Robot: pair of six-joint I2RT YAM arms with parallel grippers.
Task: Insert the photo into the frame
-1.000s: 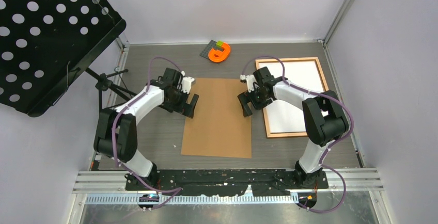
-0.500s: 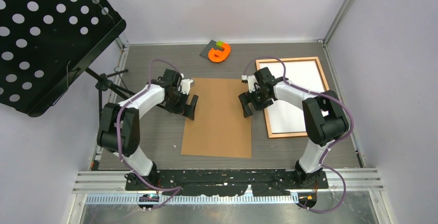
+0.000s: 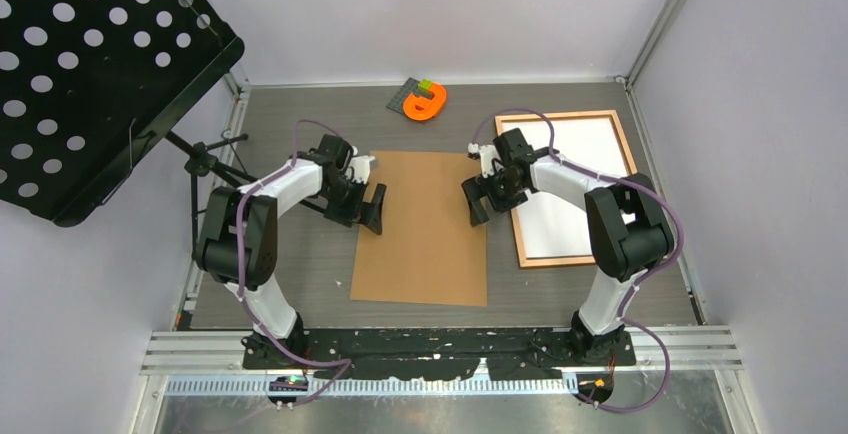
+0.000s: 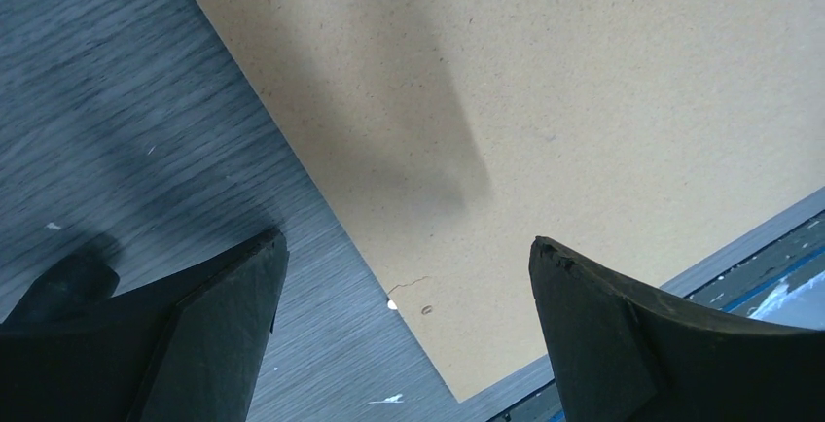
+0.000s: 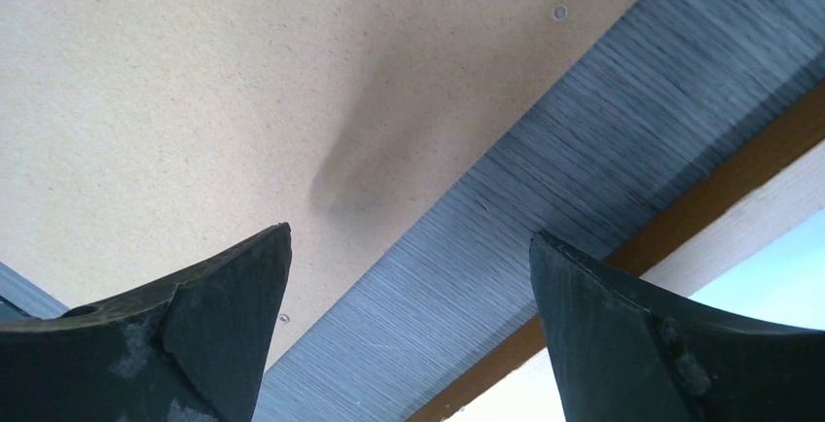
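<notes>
Lying flat, frame holding white sheet; left hand, right hand spread apart, empty, over brown board

robot lab cell, plain pale walls, aluminium mounting rail

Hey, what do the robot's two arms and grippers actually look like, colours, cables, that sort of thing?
The left arm and right arm match: white tubular links between bulky black joint housings, with a purple cable looping loosely along each. The left gripper and right gripper are black, with broad wedge-shaped fingers, slightly scuffed at the edges. I see no markings or sleeves.
</notes>
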